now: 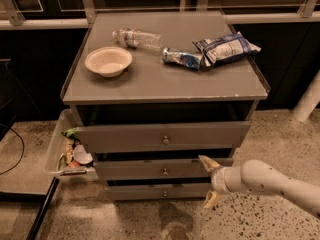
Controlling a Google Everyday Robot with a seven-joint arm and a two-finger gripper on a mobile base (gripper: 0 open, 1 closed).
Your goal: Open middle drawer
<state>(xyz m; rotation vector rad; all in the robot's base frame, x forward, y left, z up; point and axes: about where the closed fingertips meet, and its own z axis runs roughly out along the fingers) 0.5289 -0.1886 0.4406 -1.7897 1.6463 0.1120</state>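
Far to the left of the fingers, we see a pale bin at the cabinet's side, with scraps of rubbish in it. Up and to the left of the fingers, on the grey cabinet top, sits a cream bowl, and behind it a clear plastic bottle lies on its side. High above the fingers, well apart from them, a drink can and a blue-and-white chip bag lie touching each other.

The middle drawer is just left of the fingers, between the taller top drawer and the slimmer bottom drawer. Its round knob is near the fingers on their left, apart from them.

The gripper hangs at the right end of that drawer's front, fingers spread wide one above the other, holding nothing. The upper fingertip overlaps the front's upper right corner; we cannot tell whether it touches. The white arm runs off to the right.
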